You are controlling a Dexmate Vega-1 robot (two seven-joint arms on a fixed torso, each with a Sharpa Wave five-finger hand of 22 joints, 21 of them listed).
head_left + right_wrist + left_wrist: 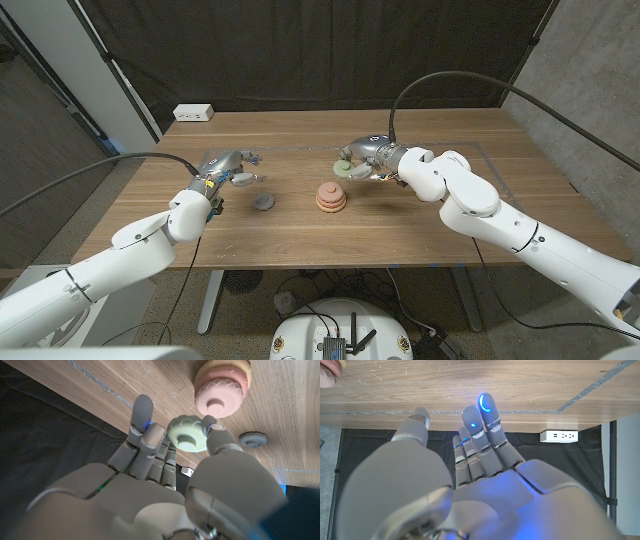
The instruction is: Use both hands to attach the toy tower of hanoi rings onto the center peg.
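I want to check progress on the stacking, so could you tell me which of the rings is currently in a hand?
The pale green ring, pinched by the right hand. The pink rings sit stacked on one another, and the grey ring lies alone on the table.

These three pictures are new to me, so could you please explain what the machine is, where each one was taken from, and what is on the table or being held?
This is a robot with two arms, each ending in a hand with fingers, at a brown wooden table. The wide picture looks down from its head. The other two come from cameras on its wrists, looking along the palms of the hands, so the table appears turned. On the table stand a stack of pink and orange toy rings and, apart from it, a small grey round ring. A white power strip lies at the far edge. The right hand holds a pale green scalloped ring between thumb and fingers, beside the stack. The left hand holds nothing, its fingers extended.
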